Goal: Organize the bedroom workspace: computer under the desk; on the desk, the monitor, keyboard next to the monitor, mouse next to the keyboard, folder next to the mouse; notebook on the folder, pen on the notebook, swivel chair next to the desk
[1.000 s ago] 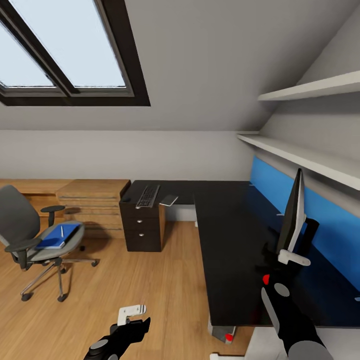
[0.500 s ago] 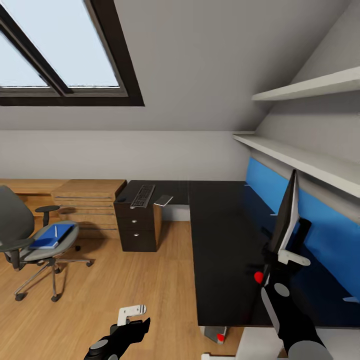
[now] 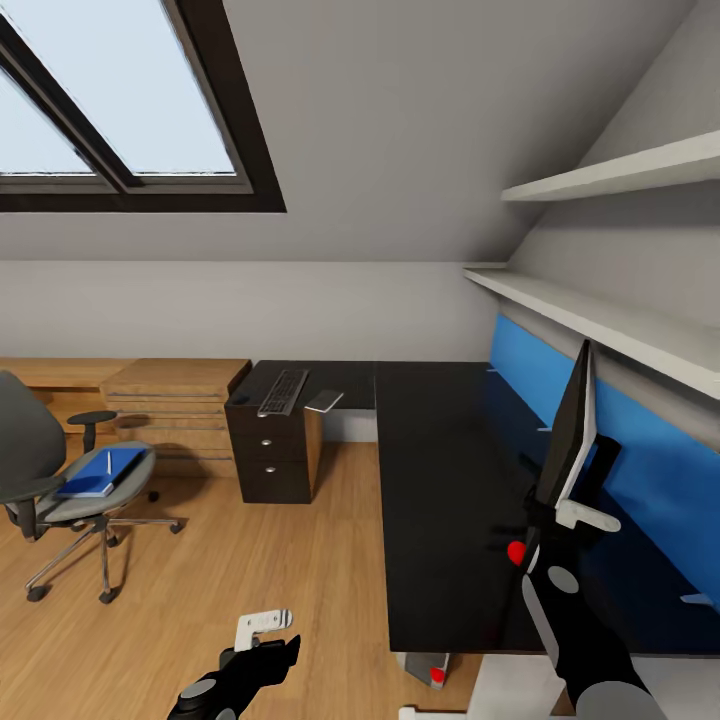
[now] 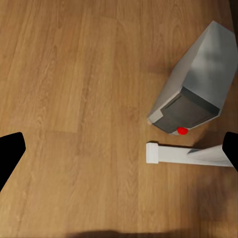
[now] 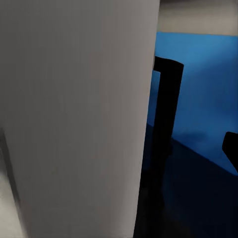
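The long L-shaped desk [image 3: 440, 470] had a glossy black top and smooth blue back panel, the floor [image 3: 200, 590] was satin light wood planking, and the small tower computer [image 4: 196, 87] looked like brushed silver-grey metal.

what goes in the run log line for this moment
right gripper: open at monitor | monitor: over desk | folder: on swivel chair
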Motion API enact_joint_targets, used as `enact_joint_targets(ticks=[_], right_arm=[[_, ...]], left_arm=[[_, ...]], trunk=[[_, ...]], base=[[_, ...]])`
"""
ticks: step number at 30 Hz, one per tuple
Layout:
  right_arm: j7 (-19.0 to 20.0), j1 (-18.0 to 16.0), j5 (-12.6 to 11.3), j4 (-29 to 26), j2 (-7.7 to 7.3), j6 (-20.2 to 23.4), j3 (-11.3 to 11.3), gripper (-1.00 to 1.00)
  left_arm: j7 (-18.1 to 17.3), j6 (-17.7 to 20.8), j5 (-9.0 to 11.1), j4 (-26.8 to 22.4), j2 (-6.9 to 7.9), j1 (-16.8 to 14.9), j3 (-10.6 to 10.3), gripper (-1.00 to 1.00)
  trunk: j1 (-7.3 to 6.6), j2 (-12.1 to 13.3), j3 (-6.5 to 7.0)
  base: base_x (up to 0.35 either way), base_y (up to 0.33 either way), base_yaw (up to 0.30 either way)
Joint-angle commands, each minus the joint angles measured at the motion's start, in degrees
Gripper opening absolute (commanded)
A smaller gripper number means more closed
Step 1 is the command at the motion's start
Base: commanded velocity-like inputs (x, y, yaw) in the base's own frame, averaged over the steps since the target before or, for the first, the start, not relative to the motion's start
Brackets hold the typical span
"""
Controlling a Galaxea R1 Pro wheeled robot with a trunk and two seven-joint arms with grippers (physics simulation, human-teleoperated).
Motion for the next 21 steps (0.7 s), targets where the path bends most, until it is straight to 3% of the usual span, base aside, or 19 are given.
enact_joint_targets(ticks=[1,9,21], right_arm=[[-0.2,0.0,0.1,0.1,-0.01,-0.1,0.0,1.0],[-0.2,0.0,0.1,0.0,-0.01,-0.1,0.0,1.0],[-0.2,0.0,0.1,0.0,-0.01,-0.1,0.0,1.0]], left_arm=[[0.6,0.1,0.6,-0.1,0.07,0.0,-0.2,1.0],[0.6,0.2,0.8,-0.1,0.07,0.0,-0.3,1.0],[0.6,0.2,0.8,-0.1,0.07,0.0,-0.3,1.0]], trunk=[[0.03,0.0,-0.04],[0.03,0.0,-0.04],[0.03,0.0,-0.04]], base=[[-0.007,0.0,0.0],[-0.186,-0.023,0.0],[-0.187,-0.275,0.0]])
